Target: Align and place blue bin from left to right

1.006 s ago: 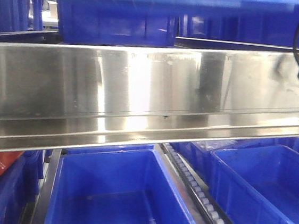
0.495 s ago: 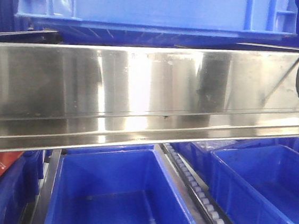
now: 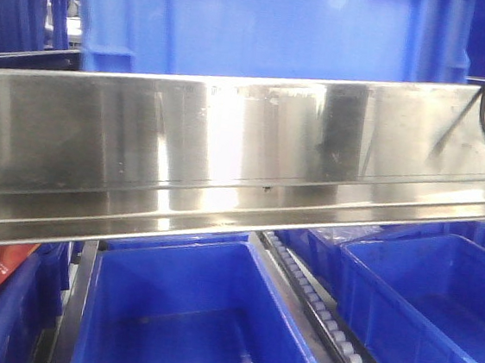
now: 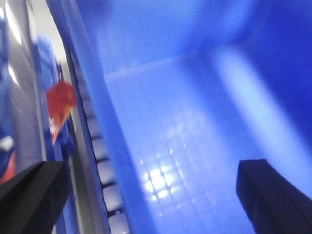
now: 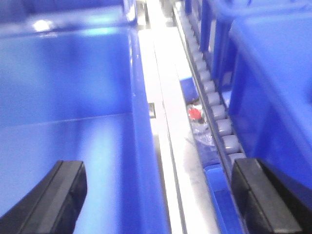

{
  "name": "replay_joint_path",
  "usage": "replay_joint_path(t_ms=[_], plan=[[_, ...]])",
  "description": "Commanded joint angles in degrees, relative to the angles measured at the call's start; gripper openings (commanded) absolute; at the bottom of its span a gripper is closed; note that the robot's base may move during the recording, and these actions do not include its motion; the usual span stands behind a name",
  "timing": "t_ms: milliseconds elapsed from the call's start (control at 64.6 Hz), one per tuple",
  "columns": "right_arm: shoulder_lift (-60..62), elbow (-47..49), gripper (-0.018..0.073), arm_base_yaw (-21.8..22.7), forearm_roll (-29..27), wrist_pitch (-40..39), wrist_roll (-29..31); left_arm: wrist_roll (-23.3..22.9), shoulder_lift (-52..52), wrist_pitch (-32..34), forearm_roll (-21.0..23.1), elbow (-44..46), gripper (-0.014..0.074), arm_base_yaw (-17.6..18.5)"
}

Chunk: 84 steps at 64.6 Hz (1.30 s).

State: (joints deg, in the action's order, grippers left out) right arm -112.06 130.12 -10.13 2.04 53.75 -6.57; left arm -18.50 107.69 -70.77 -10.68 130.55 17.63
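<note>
Showing no readable writing, the blue bin (image 3: 267, 28) sits high behind the steel rail (image 3: 227, 158), which hides its lower part. The left gripper (image 4: 146, 195) straddles its left wall, fingers (image 4: 29, 195) wide apart beside rollers (image 4: 105, 170). The right gripper (image 5: 165, 200) straddles the right wall, equally spread, near more rollers (image 5: 219, 122).
</note>
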Motion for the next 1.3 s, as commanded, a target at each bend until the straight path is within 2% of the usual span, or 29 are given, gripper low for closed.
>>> replay_joint_path(t_ms=[0,46,155,201,341,418,542,666,913,1068,1285], plan=[[3.36,0.52,0.0445,0.35,-0.01,0.5,-0.01,0.49,-3.32,0.81,0.08,0.54,0.0601,0.38],[4.44,0.52,0.0399,0.35,-0.71,1.13,-0.01,1.04,-4.42,0.81,0.08,0.54,0.0598,0.38],[8.07,0.52,0.0187,0.35,-0.71,4.4,-0.01,4.23,-8.13,0.81,1.4,0.54,0.0514,0.38],[9.0,0.52,0.012,0.35,-0.71,6.06,-0.01,5.22,-9.41,0.81,1.81,0.54,0.0435,0.38],[11.44,0.52,-0.0092,0.35,-0.71,9.24,-0.01,9.09,-12.26,0.81,4.62,0.2,0.012,0.38],[12.36,0.4,-0.0088,0.35,-0.71,9.68,-0.01,9.52,-13.33,0.81,4.96,-0.75,-0.004,0.38],[14.3,-2.27,-0.0089,0.35,-0.71,9.05,-0.01,10.1,-15.43,0.81,4.96,-5.71,0.0001,0.38],[18.48,-10.87,-0.0089,0.35,-0.71,4.32,-0.01,10.86,-20.03,0.81,5.08,-13.87,0.0001,0.38],[34.58,-39.98,-0.0089,0.35,-0.71,-15.93,0.27,10.86,-36.63,19.91,5.08,-36.32,0.0001,0.38],[44.47,-53.72,-0.0089,0.35,-0.71,-26.26,0.68,10.86,-46.99,30.13,5.08,-50.45,0.0001,0.38],[54.66,-64.03,-0.0089,0.35,-0.71,-28.54,3.69,10.99,-60.01,39.54,4.13,-66.36,0.0001,0.38]])
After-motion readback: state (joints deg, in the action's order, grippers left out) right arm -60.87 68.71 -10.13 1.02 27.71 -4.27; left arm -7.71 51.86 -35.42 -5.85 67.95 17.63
